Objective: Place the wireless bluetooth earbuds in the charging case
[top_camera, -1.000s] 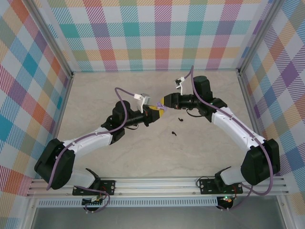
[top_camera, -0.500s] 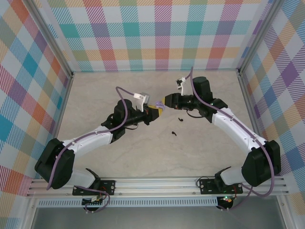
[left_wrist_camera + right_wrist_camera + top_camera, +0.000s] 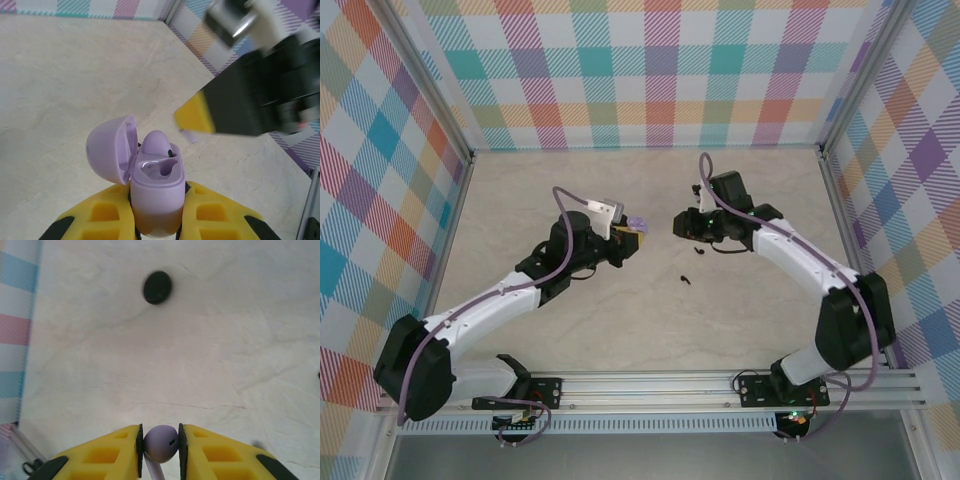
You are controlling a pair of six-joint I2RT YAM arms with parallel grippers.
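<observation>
My left end effector pinches the pale lilac plastic charging case upright between its yellow fingers. The lid is hinged open to the left, and one pale lilac bean-like earbud sits inside. My right end effector grips a second pale lilac earbud above the pale marbled table. Farther off, a black rounded object lies on that table.

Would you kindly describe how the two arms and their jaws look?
Both arms, left arm and right arm, have white link shells between bulky black joints. A lilac cable loops along each. The jaws are yellow blocks with recessed pockets and black corner patches. A small white box sits at the left wrist.
</observation>
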